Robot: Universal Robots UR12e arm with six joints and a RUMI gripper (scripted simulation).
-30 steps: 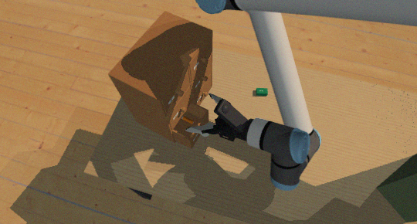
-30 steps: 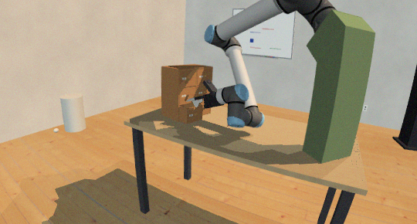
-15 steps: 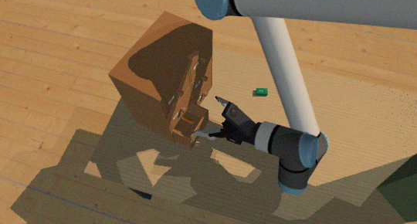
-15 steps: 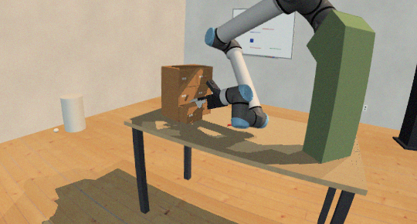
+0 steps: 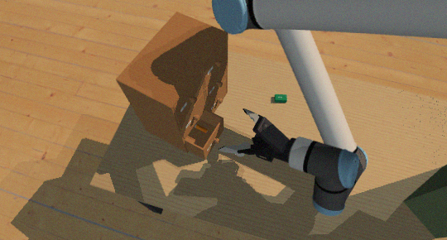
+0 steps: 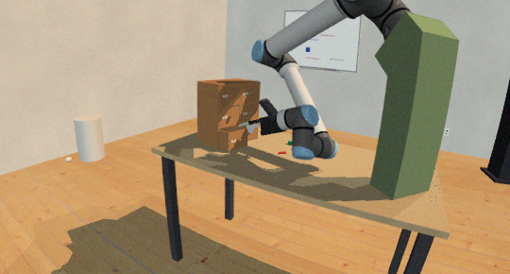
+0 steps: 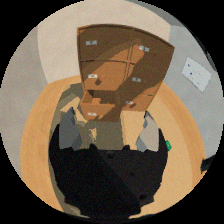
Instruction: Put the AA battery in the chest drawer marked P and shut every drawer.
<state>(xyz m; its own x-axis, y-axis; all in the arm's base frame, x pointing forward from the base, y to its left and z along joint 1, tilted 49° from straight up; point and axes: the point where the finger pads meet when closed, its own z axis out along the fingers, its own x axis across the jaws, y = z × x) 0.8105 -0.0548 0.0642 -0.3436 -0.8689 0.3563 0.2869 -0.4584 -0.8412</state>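
Observation:
The brown chest (image 5: 146, 64) (image 6: 208, 111) (image 7: 107, 52) stands upright on the table. Its bottom left drawer (image 5: 196, 146) (image 6: 233, 142) (image 7: 100, 113) is pulled out; its label is too blurred to read. A small orange cylinder (image 5: 201, 128), which looks like the AA battery, lies inside that drawer near the back. The other drawers look shut. My gripper (image 5: 233, 129) (image 7: 109, 109) is wide open and empty. It stands in front of the chest, clear of the open drawer, with one finger on each side of the drawer's front in the wrist view.
A green block (image 5: 281, 98) (image 6: 290, 143) (image 7: 168, 145) lies on the table (image 6: 302, 201) to the right of the chest. A small red thing (image 6: 281, 152) lies near it. A tall green column (image 6: 411, 114) stands at the table's other end.

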